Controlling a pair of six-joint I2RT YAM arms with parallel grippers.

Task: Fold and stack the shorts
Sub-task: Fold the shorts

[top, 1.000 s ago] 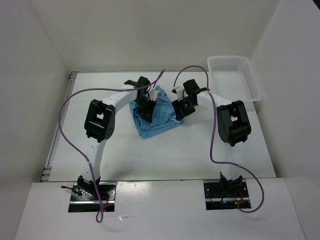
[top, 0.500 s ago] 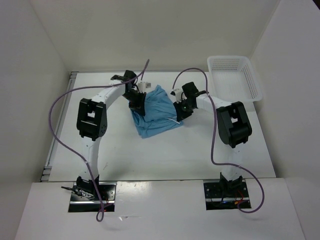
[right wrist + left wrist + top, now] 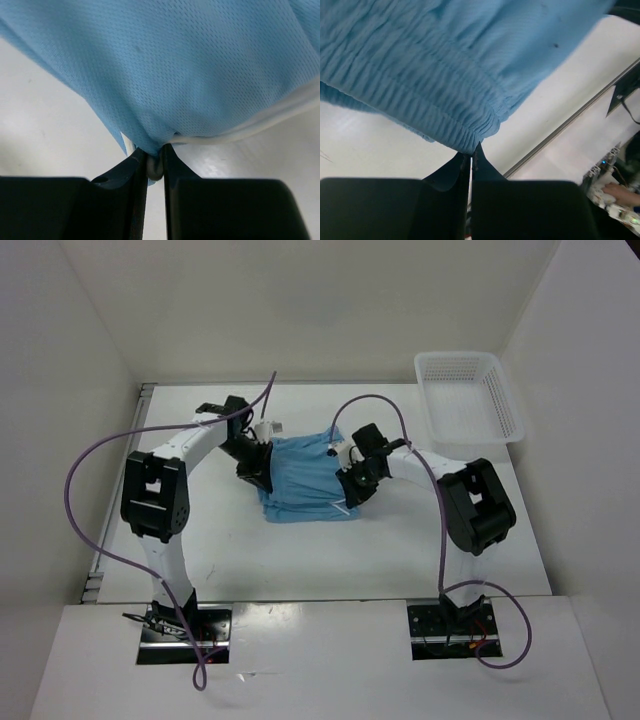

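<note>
The light blue shorts (image 3: 301,480) lie stretched between my two grippers in the middle of the table. My left gripper (image 3: 256,476) is shut on the gathered waistband at their left edge, seen close in the left wrist view (image 3: 470,150), where the ribbed blue band (image 3: 420,90) fills the top. My right gripper (image 3: 348,486) is shut on the right edge of the shorts; in the right wrist view (image 3: 154,159) blue mesh fabric (image 3: 175,65) and the white hem trim bunch between its fingers.
A white plastic basket (image 3: 468,395) stands at the back right of the table. Purple cables loop over both arms. The table's left rail (image 3: 120,490) runs along the left edge.
Both grippers have moved toward me and apart, the left one leftward. The shorts went from a crumpled heap to a wider, flatter rectangle pulled between them.
</note>
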